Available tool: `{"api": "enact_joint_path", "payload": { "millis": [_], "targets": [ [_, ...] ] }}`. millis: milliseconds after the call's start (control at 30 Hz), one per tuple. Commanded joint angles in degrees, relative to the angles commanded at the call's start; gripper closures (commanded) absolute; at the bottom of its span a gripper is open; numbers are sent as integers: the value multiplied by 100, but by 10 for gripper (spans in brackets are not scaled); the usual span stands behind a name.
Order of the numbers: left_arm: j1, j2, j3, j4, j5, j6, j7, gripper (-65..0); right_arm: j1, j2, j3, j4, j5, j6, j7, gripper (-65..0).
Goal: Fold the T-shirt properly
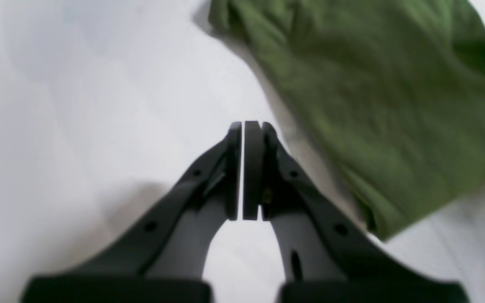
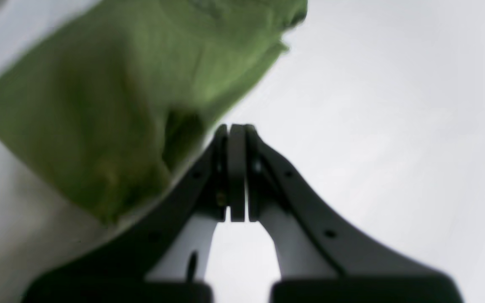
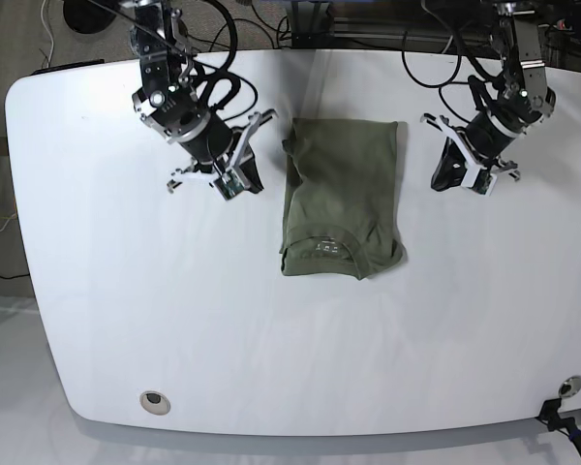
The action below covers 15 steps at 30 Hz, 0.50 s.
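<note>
The olive-green T-shirt [image 3: 339,194] lies folded into a narrow rectangle on the middle of the white table [image 3: 174,320], with its collar and label toward the near end. Beside the shirt's far right edge my left gripper [image 3: 440,182] is shut with nothing in it. In the left wrist view the left gripper [image 1: 246,124] is just clear of the T-shirt [image 1: 377,84]. My right gripper [image 3: 253,183] sits off the shirt's far left edge, shut and empty. The right wrist view has the right gripper [image 2: 235,126] next to the T-shirt [image 2: 120,84], not holding it.
Cables [image 3: 436,58] run along the table's far edge behind both arms. A round grommet [image 3: 153,400] sits near the front left edge. A small black fitting [image 3: 560,418] is at the front right corner.
</note>
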Motion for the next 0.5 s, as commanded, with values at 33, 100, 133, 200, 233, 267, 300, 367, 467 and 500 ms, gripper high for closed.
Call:
{"api": "enact_joint_path", "payload": {
  "millis": [33,100,133,200,233,267,300,367,467,500],
  "targets": [
    [123,0,-97,114,0,0,0,0,-114,0,0,0,-62,0,149,0],
    [308,141,-308,308,-9,0,0,0,-360,-26,211,9,-62,0,396,0],
    [387,264,-457,396,-9,0,-9,0,-484,-53,352,9,-53,0,545,0],
    [580,484,-721,501,-9,0,-9,0,-747,-105,607,9,-53,-9,932,0],
    [633,545,-809,519,0,0,-9,0,-879,-149,747,9,-53,-9,1081,0],
    [659,580,-897,519,0,0,-9,0,-1002,-185,897,9,-53,-9,1187,0],
    [774,589,-1002,519,0,0,-9,0,-1125,-193,1029,9,-53,-9,1266,0],
    [923,677,-1116,527,0,0,-9,0,-1371,-193,1275,9,-53,0,1486,0],
    [1134,730,-1284,527,9,0,-9,0,-1793,-211,1644,9,-44,18,1908,0],
    [1204,756,-1292,527,18,0,-9,0,-1952,-211,1714,9,-44,18,2004,0]
  ]
}}
